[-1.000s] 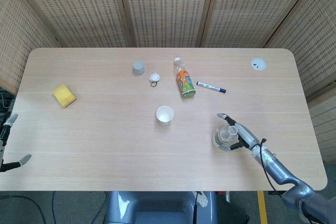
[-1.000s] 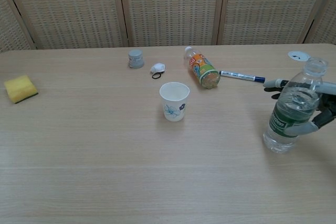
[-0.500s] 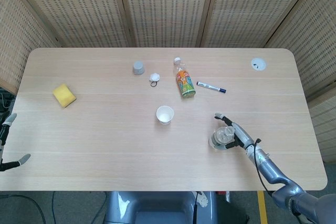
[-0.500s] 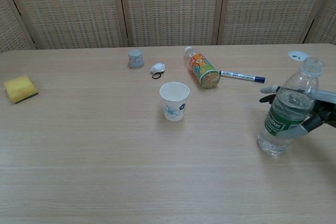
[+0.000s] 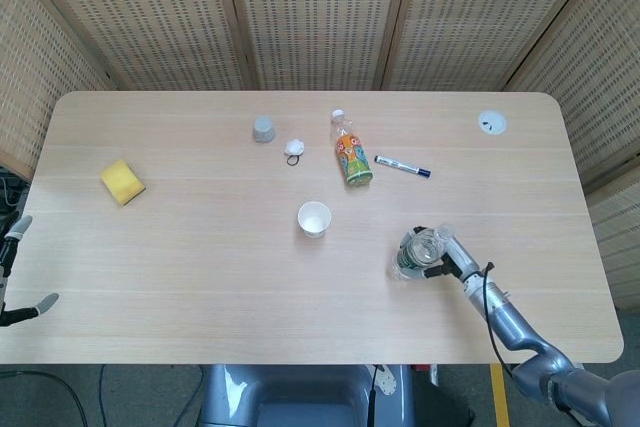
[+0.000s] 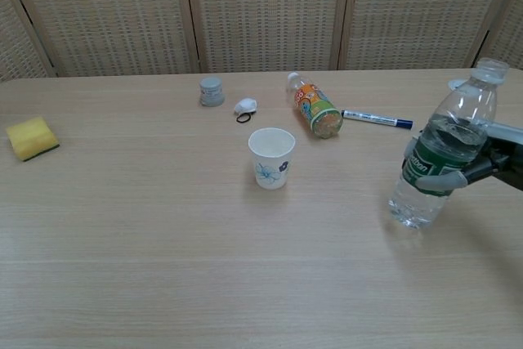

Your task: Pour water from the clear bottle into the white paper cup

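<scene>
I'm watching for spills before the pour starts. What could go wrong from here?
1. The bottle has no cap and hangs tilted in the right hand, with the cup some way off to its left: water may slop out on the way.
2. The paper cup looks light and stands free; a nudge from the bottle or a hard stream could tip it.
3. The hand holds the bottle at its label; the smooth plastic may slip as it tilts further.

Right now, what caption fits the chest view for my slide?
Right hand grips the clear bottle, tilted, right of the white paper cup.
</scene>
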You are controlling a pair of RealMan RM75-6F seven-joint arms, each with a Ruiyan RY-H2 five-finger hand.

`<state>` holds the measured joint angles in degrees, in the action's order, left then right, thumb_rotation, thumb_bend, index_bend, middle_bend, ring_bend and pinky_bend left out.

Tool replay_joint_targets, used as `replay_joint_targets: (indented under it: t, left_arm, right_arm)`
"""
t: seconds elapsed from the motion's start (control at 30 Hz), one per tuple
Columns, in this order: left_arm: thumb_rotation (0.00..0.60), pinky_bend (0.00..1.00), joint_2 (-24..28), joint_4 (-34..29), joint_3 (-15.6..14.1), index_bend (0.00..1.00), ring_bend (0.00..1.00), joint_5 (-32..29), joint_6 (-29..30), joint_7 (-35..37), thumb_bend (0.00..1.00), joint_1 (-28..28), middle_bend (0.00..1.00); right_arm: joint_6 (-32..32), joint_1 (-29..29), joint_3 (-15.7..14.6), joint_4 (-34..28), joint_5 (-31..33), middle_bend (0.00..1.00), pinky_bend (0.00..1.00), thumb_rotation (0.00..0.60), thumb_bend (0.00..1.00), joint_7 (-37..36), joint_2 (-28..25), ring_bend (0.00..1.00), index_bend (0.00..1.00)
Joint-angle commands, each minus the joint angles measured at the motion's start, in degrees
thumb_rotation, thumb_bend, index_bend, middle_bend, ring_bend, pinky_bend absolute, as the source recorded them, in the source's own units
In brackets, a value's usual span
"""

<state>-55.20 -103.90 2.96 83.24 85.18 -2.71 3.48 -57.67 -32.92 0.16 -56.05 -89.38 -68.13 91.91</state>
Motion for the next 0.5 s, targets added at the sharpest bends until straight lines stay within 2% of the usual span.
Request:
replay_joint_targets:
  t: [0.03,0.17,0.3,0.5]
  left_arm:
    - [0.6,0.0,0.07,0.03,-0.01,0.0,0.0,0.03,0.02,0.24,0.02,-0.01,0.0]
    - [0.6,0.0,0.22,0.14,0.06,0.0,0.0,-0.18,-0.15,0.72,0.02,0.05,0.0]
    - [0.6,0.0,0.36,0.24,0.11,0.0,0.0,-0.35,-0.29,1.13,0.02,0.11,0.0]
    - [0.6,0.0,0.72,0.41,0.28,0.0,0.0,-0.78,-0.75,2.11,0.02,0.31,0.0]
  right_arm:
    - [-0.27,-0.67,2.11,-2.3,1.73,0.58,0.49,0.6,0.5,5.38,-0.75,0.43,0.57]
    - [-0.11,-1.32,5.24,-5.78,5.05,0.59,0.58,0.6,0.56,15.87,-1.6,0.46,0.57]
    - [0.82,-2.06,7.61,-9.81,8.18,0.59,0.62,0.6,0.6,25.02,-3.17,0.48,0.57]
    - [0.91,-3.62,11.89,-16.75,15.65,0.59,0.64,0.6,0.61,47.83,-4.24,0.51,0.57]
